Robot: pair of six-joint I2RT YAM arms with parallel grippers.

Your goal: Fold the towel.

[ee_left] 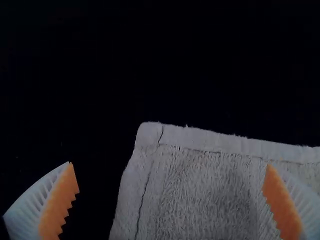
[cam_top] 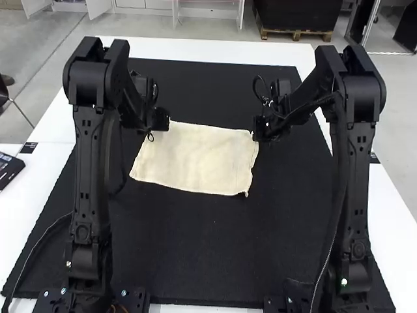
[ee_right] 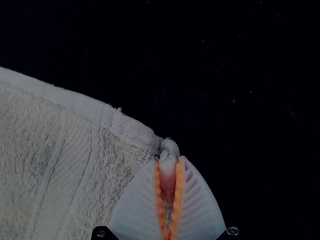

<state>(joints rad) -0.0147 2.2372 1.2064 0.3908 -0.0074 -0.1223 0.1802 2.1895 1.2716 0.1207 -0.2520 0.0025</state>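
Towel [cam_top: 195, 160] corner pinched in right gripper's [cam_top: 257, 134] jaws, another near left gripper's [cam_top: 164, 122].

A white table [cam_top: 40, 181] carries a black mat [cam_top: 202, 261] and, seemingly, a dark device [cam_top: 9, 171]

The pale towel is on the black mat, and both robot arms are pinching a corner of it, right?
Not both: the left wrist view shows the left end effector open at its corner, not pinching. The right end effector does pinch a corner of the pale towel, which is on the black mat.
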